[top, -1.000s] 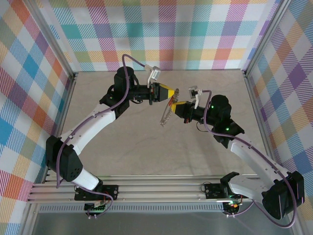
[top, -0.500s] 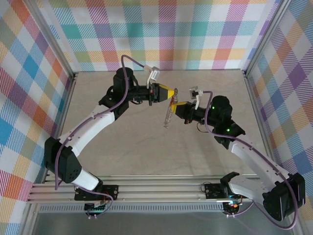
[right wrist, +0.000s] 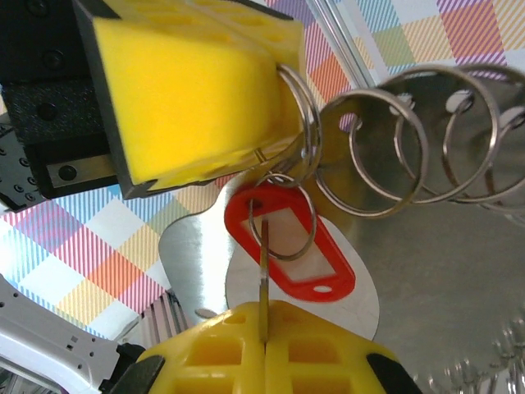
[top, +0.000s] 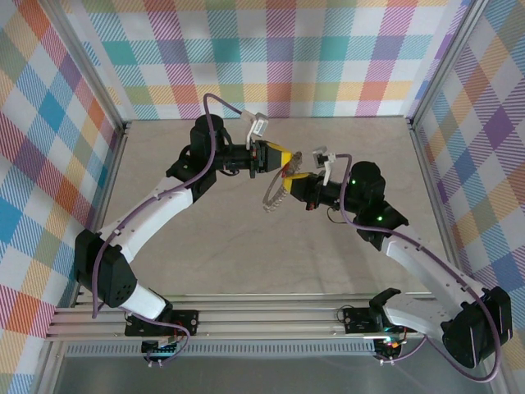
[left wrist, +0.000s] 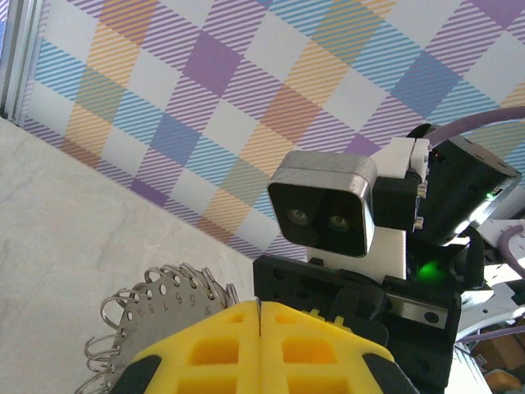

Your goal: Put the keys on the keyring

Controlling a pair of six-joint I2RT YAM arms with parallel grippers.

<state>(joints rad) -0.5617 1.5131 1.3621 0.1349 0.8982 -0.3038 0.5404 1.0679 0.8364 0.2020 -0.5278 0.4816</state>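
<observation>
The left end effector [left wrist: 258,318], yellow pads pressed together, sits in the foreground. The keyring [left wrist: 152,308] fans out just to its left, the right arm's wrist camera [left wrist: 322,212] looms directly above it, and the desk [left wrist: 57,238] and plaid wall [left wrist: 205,98] lie beyond.

I've got the big flat grey metal keyring [top: 276,190] held in the air mid-workspace, tilted almost edge-on from above. Close in, it is thin sheet with stamped numbers, punched holes and wire split rings round its rim. The oblong red plastic key tag hangs just beside that rim, a little ring through its end; a thin metal strip below it is pinched in the right gripper [right wrist: 264,320]
</observation>
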